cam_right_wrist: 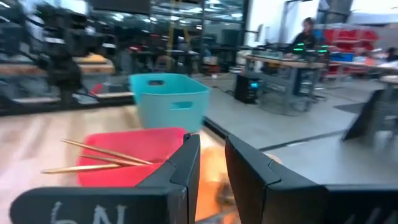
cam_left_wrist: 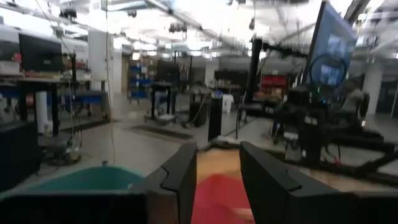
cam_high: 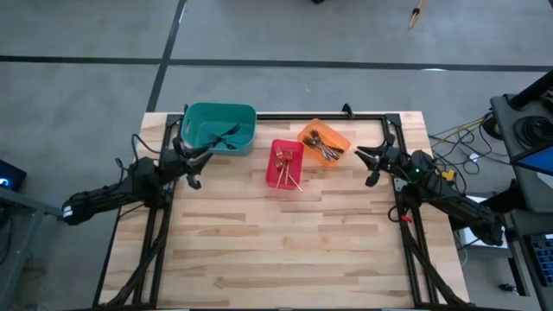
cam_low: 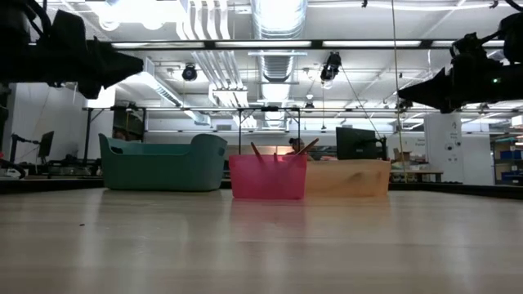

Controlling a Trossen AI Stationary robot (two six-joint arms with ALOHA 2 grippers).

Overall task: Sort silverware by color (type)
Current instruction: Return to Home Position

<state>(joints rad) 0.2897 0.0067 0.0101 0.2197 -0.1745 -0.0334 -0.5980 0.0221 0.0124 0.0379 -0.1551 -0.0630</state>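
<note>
High view: the left gripper [cam_high: 203, 166] hangs over the counter [cam_high: 285, 250] just beside the teal bin [cam_high: 220, 127], its fingers spread and carrying nothing. The right gripper [cam_high: 363, 167] hangs near the orange bin [cam_high: 304, 134], likewise spread and empty. The silverware lies in the bins: gold forks [cam_high: 286, 166] in the red bin [cam_high: 273, 177], dark and silver forks [cam_high: 325, 149] in the orange bin, and dark-looking forks [cam_high: 226, 134] in the teal bin. No fork is seen loose on the boards, so sorting looks finished, with only the arms' retreat left. Low view: both grippers sit high above the counter, left [cam_low: 122, 65] and right [cam_low: 409, 94]. Thin handles project above the red bin's rim. Left wrist view: the left gripper [cam_left_wrist: 217, 168] shows a plain gap between its fingers [cam_left_wrist: 177, 180], with the teal and red bins ahead. Right wrist view: the right gripper [cam_right_wrist: 211, 165] shows a narrower gap, with nothing pinched. Three gold handles [cam_right_wrist: 106, 154] lean across the red bin close ahead. Risk assessment: the bins look light and unsecured. A retreat that dips or swings inward could clip a rim or a projecting handle, shifting a bin or flicking forks out. The right arm stands closest to that hazard.
</note>
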